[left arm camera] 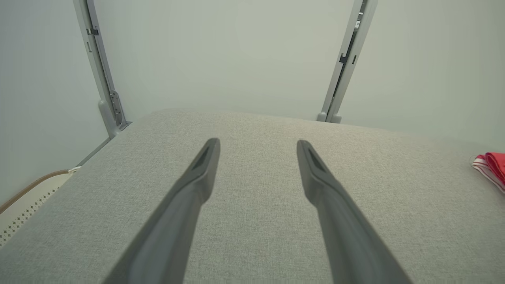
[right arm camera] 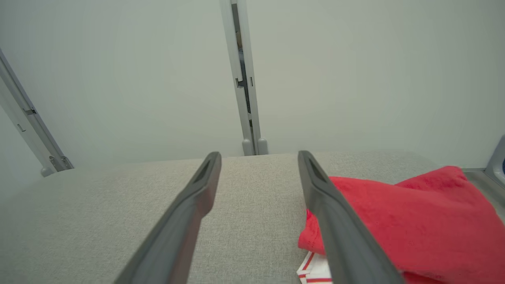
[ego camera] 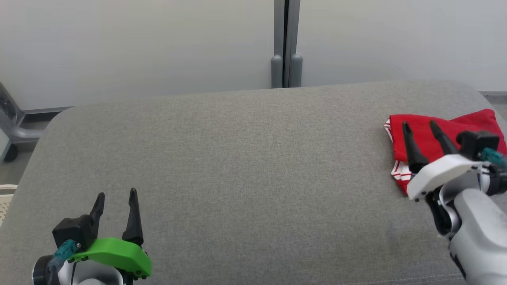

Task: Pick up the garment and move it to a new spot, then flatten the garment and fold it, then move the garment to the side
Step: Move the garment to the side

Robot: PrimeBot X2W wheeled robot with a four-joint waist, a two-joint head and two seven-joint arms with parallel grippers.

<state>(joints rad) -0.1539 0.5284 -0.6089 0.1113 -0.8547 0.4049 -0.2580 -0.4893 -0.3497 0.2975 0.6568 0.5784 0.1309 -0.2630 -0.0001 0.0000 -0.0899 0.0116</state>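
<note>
Head view, garment: the red garment [ego camera: 471, 122] lies folded at the right edge of the grey cushion [ego camera: 237, 158], with white-striped trim at its near-left corner.
Head view, tools: the left gripper [ego camera: 117, 192] is near the front-left corner, jaws apart and empty. The right gripper [ego camera: 418, 123] is over the garment's left part, jaws apart; it does not touch it.
Left wrist view: the left gripper [left arm camera: 257, 142] is spread over bare cushion [left arm camera: 252, 236]. A sliver of garment [left arm camera: 493, 163] shows far right, well apart.
Right wrist view: the right gripper [right arm camera: 259, 154] is spread wide. One finger [right arm camera: 335, 221] crosses the garment's [right arm camera: 414, 213] left border. Striped trim peeks from beneath the red layer.
</note>
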